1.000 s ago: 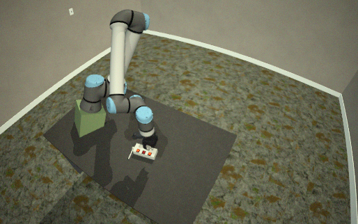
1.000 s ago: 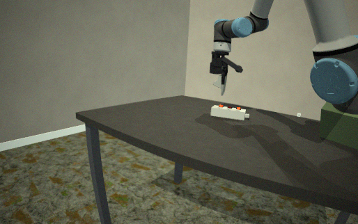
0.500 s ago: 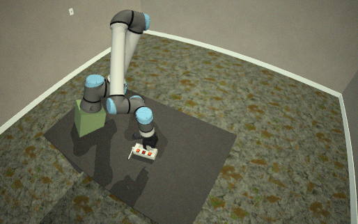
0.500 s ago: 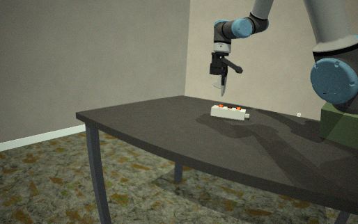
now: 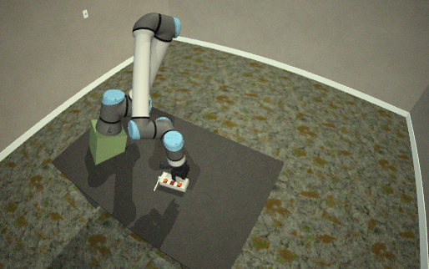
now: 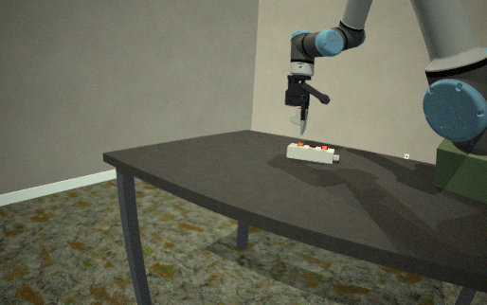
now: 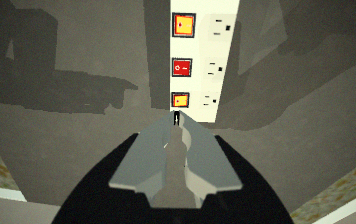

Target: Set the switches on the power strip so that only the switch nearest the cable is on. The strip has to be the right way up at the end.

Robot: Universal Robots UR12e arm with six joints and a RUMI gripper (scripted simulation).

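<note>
A white power strip [image 5: 174, 182] lies right way up on the dark table, with three switches on top. It also shows in the exterior view [image 6: 311, 152], with a short cable stub [image 6: 335, 157] at its right end. In the wrist view the strip [image 7: 200, 60] runs away from me. The far switch [image 7: 183, 25] and the near switch [image 7: 180, 100] glow orange-yellow, and the middle switch [image 7: 181, 67] is dark red. My gripper [image 7: 176, 111] [image 6: 302, 128] is shut and empty, pointing down. It hangs above the strip's end away from the cable, clear of it, with its tip just short of the near switch.
A green block [image 5: 107, 142] carries the arm's base at the table's left side, seen at the right in the exterior view [image 6: 461, 172]. The table's front edge [image 6: 246, 213] lies well away from the strip.
</note>
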